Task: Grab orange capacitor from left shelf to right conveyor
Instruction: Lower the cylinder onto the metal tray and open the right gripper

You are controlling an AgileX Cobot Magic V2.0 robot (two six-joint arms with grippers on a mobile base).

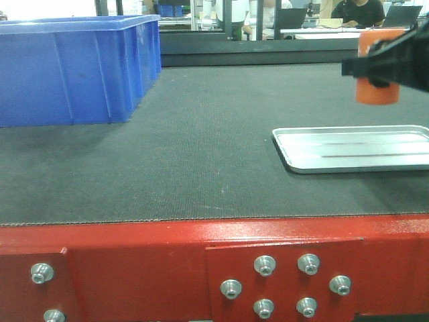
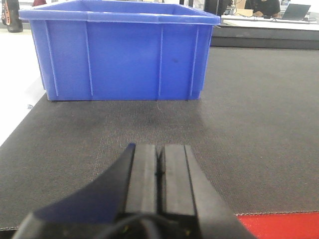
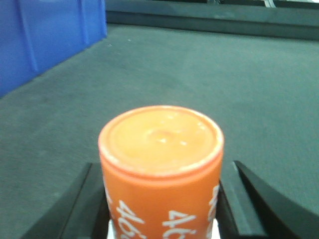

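R pincer (image 3: 162, 209) clamps one small orange cylinder capacitor (image 3: 160, 169) w/ white "46.." print, black fingers (image 3: 87, 204) on both sides; it hangs in air above the dark grey textured conveyor belt (image 1: 201, 154), at 2 o'clock in front view, over the far edge of one shallow silver tray (image 1: 352, 149). L pincer (image 2: 159, 172) clenched, pads touching, nothing between, low over belt. One blue plastic bin (image 1: 74, 67) at 10 o'clock, standing on belt. Red metal frame edge (image 1: 134, 251) at 6 o'clock, eight silver bolts showing, some cut off. Capacitor's lower print hidden. Bkgd: desks, seated person, blurry.
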